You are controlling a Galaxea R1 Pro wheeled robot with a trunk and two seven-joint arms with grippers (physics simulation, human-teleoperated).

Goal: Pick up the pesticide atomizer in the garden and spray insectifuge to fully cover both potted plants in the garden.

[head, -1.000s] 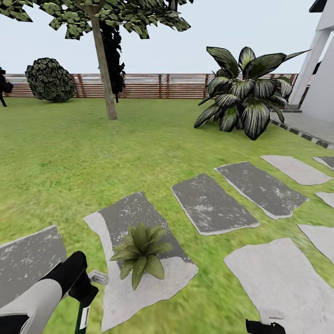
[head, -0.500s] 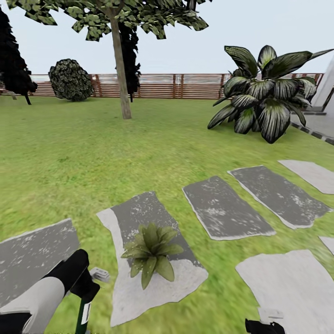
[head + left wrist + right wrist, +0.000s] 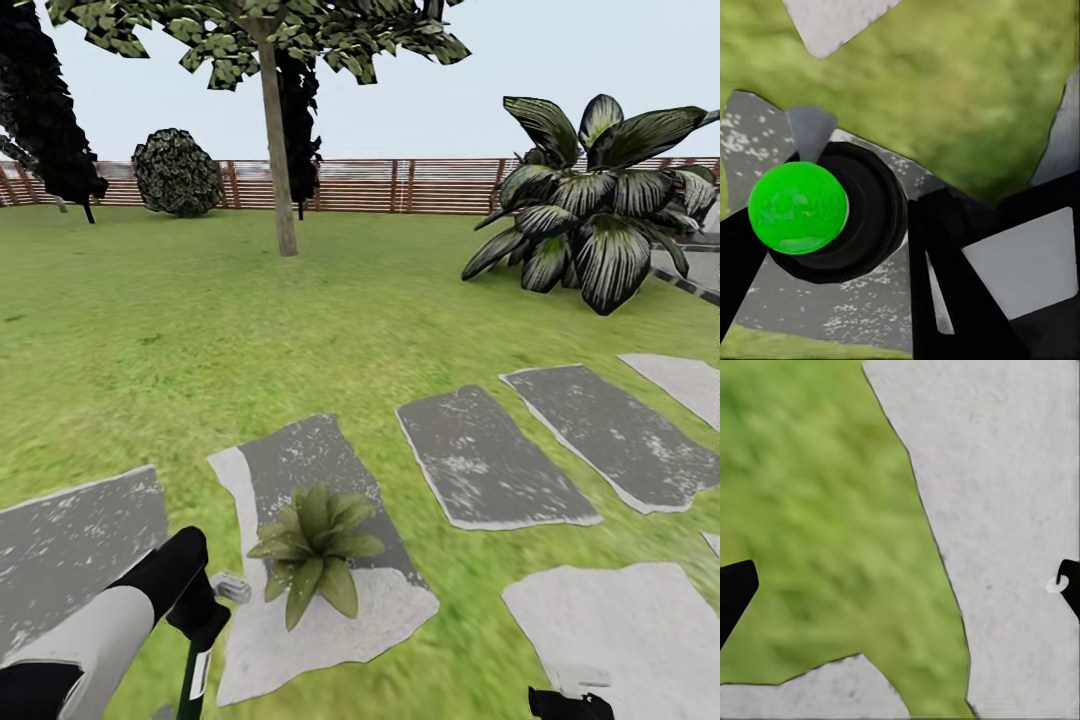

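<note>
Closest to me, at the low left of my head view, my left pincer (image 3: 205,625) is clenched on the pesticide atomizer (image 3: 193,680), whose dark green body with its white label hangs down below my black wrist; in my left wrist view the bottle's round black top with its bright green cap (image 3: 798,208) sits between my dark fingers (image 3: 952,292), above a grey slab and grass. My right pincer (image 3: 570,703) shows as a dark shape at the bottom edge of the head view; in the right wrist view its two black fingertips (image 3: 735,592) stand far apart with nothing between them, so it is released, hanging over grass and a pale stepping slab (image 3: 1012,510). Just beside my left pincer, one potted plant (image 3: 312,548) stands on a grey stepping slab (image 3: 300,470), a rosette of pointed green leaves; its pot is hidden under them. More slabs run off to the right across the lawn (image 3: 200,340). Farther out a striped broad-leaved clump (image 3: 600,220) grows at the right, a thin tree trunk (image 3: 277,140) rises mid-lawn, a round bush (image 3: 177,172) sits left of it, and the brown slatted fence (image 3: 400,186) closes the garden.
</note>
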